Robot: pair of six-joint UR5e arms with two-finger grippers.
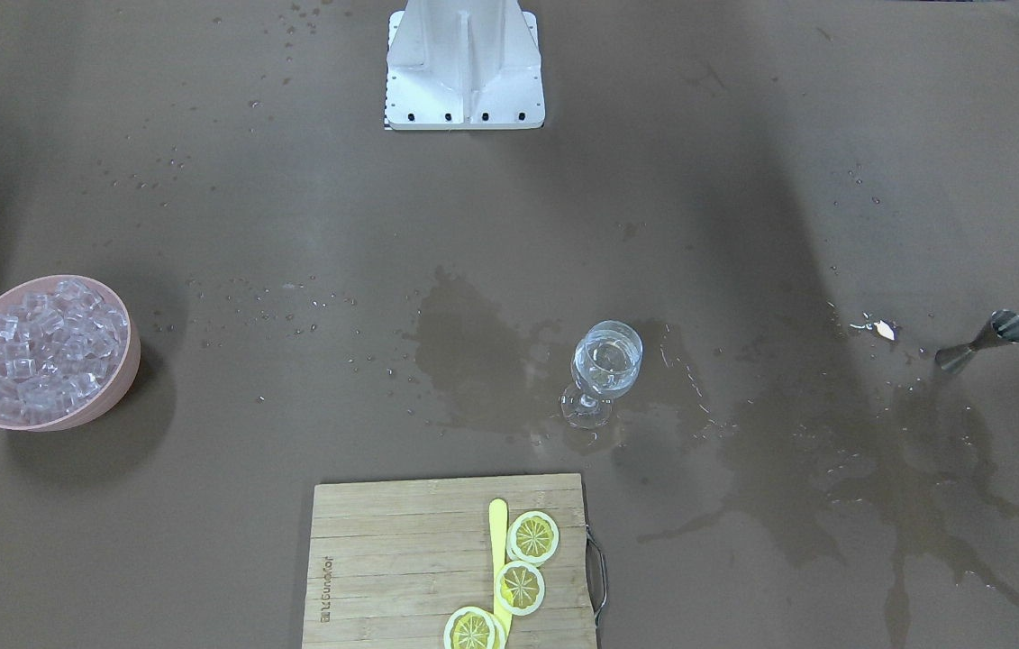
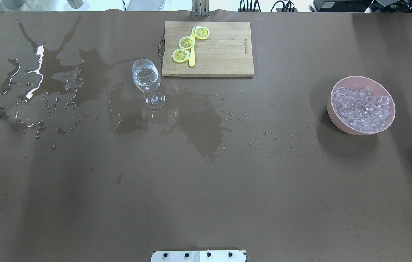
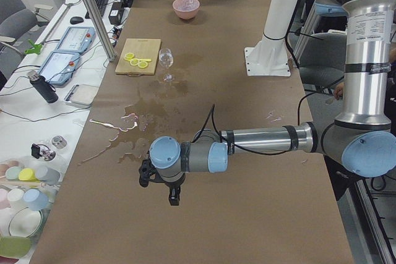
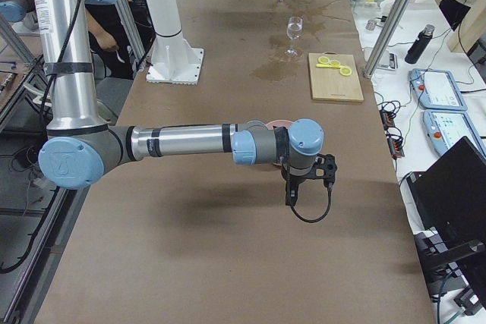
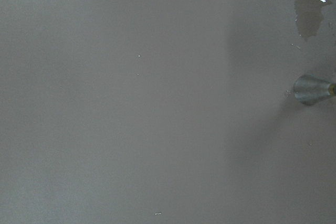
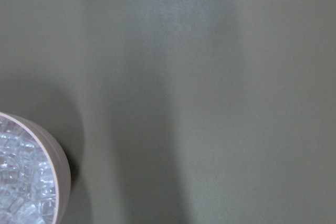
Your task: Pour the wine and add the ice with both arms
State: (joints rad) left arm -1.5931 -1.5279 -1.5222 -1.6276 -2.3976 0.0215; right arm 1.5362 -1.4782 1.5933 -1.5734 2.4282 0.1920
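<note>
Wine: we see it in the glass, 9 o'clock of the board.
Ice: pink bowl, 3 o'clock.
Left gripper, right gripper: both open and empty.

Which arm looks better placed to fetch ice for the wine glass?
Probably the right arm: it hangs beside the pink ice bowl on the robot's right. The left arm is at the other end, near the metal jigger.
</note>
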